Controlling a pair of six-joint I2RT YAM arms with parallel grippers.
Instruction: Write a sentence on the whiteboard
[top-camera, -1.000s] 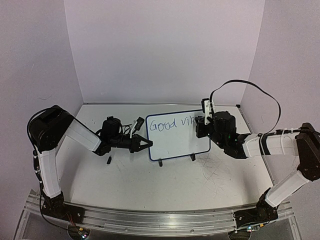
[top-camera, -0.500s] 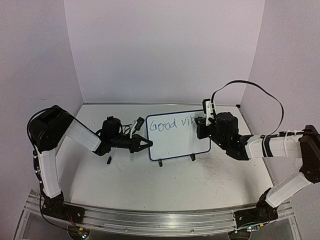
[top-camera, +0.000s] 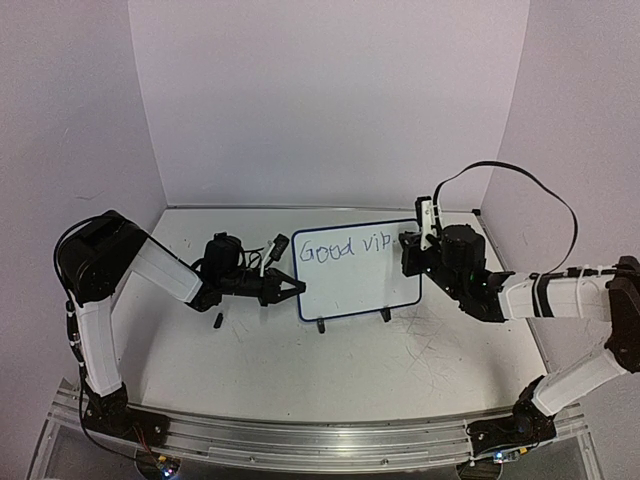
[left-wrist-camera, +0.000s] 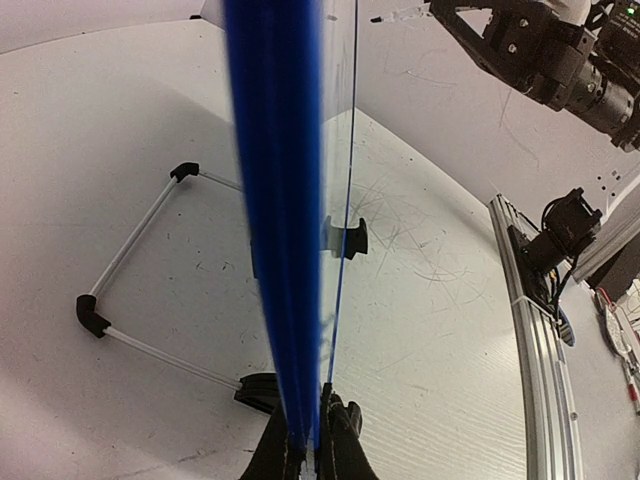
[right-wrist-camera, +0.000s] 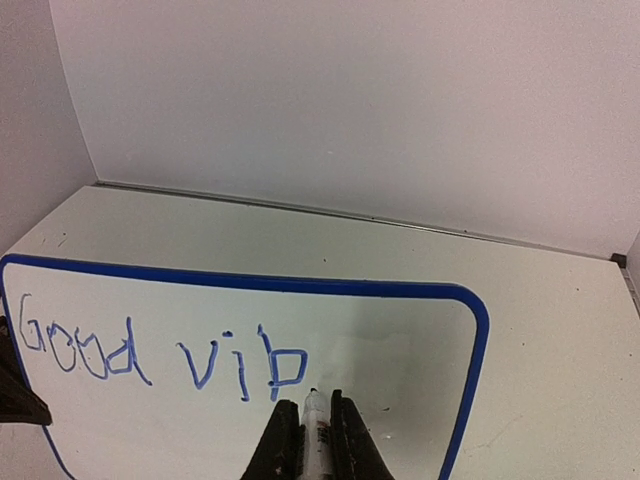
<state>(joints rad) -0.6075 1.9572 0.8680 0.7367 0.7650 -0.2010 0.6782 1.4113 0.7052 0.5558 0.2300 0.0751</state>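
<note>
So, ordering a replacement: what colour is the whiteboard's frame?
Blue; the whiteboard frame shows best in the right wrist view.

The whiteboard (right-wrist-camera: 390, 340) is showing a smooth, glossy white face inside a blue plastic-looking frame (right-wrist-camera: 479, 340); the bench (top-camera: 330, 365) under it is looking matt, scuffed and scratched.

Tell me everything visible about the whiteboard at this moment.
The whiteboard is a small white panel with a thin blue round-cornered frame, standing near upright on two black feet on the table. Blue lettering reads "Good vib". The left tool clamps its left edge; the right tool's marker is just off its face.
</note>
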